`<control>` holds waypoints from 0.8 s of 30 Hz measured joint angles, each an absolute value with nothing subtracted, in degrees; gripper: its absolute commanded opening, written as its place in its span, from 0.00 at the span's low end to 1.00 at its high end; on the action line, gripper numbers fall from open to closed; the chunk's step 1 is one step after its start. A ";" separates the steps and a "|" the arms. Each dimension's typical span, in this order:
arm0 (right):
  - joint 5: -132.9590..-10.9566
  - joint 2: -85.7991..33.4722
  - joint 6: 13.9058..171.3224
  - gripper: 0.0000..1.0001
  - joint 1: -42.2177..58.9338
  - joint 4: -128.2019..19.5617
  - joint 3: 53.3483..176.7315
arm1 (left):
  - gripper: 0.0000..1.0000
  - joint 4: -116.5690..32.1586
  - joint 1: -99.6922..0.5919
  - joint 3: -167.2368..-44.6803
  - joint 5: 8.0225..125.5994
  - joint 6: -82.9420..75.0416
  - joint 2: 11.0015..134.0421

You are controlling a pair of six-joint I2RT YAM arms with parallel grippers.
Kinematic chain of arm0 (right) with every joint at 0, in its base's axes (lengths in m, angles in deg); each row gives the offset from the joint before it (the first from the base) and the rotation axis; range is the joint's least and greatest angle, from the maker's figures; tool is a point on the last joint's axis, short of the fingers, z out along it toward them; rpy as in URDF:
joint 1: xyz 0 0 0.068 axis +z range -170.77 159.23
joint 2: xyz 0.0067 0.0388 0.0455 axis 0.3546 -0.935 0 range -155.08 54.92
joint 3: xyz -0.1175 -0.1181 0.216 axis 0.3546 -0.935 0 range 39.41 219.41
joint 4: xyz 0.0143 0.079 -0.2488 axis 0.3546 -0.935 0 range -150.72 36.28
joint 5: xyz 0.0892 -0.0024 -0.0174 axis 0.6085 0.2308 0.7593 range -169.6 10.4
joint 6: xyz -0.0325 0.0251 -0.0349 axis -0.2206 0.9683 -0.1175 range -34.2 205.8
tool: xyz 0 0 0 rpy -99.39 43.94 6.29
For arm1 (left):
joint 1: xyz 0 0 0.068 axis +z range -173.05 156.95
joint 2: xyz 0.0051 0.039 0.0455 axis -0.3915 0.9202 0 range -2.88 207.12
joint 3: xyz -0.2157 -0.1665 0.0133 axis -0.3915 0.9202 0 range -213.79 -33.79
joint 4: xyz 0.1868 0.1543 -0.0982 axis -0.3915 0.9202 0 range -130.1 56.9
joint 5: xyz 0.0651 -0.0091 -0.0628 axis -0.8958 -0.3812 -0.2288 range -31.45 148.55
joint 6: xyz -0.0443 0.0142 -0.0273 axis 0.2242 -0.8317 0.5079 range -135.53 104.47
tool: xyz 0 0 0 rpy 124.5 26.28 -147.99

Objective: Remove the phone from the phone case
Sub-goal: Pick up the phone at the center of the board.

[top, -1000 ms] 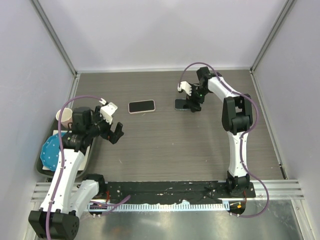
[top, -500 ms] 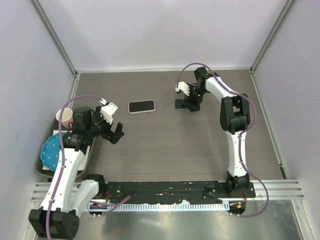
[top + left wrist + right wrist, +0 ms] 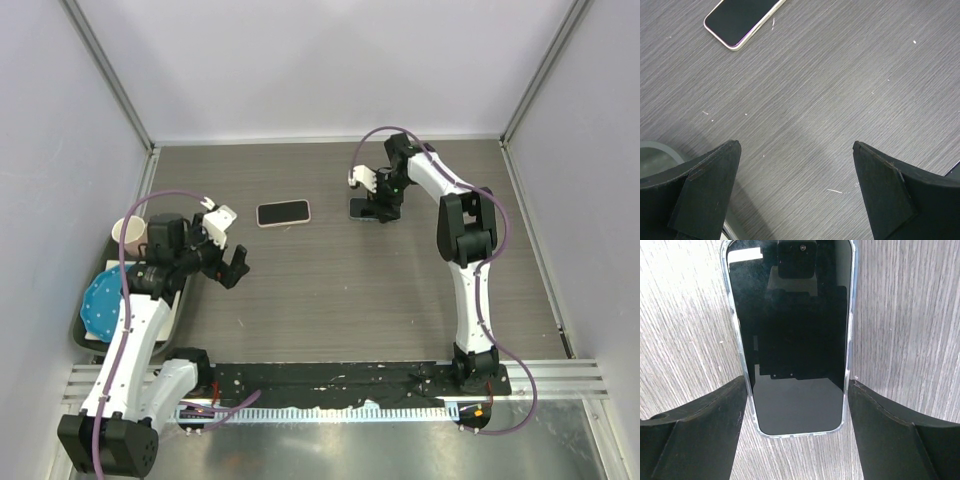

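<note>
Extraction not yet made: phone looks seated in its case.

Your right gripper [image 3: 796,385] is spread wide astride the phone case [image 3: 850,320], which lies flat on the table [image 3: 330,290] toward the far side; you cannot tell whether the fingers touch its clear rim. The phone [image 3: 796,340] fills it, dark and glossy, so by this judgement all the prying is left to you. Your left gripper [image 3: 796,147] hangs released over the table, with a second pale-rimmed handset [image 3: 742,17] lying well apart from the case.

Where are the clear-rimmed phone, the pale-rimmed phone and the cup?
clear-rimmed phone [image 3: 795,340], right wrist view, middle of its dark face.
pale-rimmed phone [image 3: 283,213], top external view, middle of its screen.
cup [image 3: 126,234], top external view, its open top.
</note>
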State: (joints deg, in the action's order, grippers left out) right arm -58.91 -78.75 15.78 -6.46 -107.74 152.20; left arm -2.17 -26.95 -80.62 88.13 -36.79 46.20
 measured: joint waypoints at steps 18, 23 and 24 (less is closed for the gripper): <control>-58.10 -61.07 24.68 0.44 -5.41 -83.75 121.16 | 1.00 -18.34 -27.24 -84.97 95.56 -26.12 67.03; -56.83 -59.08 27.36 0.42 -5.44 -80.55 117.56 | 1.00 -25.80 -30.34 -89.30 96.07 -21.81 75.64; -56.20 -58.62 27.85 0.42 -5.41 -80.27 116.81 | 1.00 -26.89 -31.32 -90.32 96.05 -21.55 77.19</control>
State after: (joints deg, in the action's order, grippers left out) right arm -56.20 -58.62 27.85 -5.41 -80.27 116.81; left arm -26.89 -31.32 -90.32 96.05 -21.55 77.19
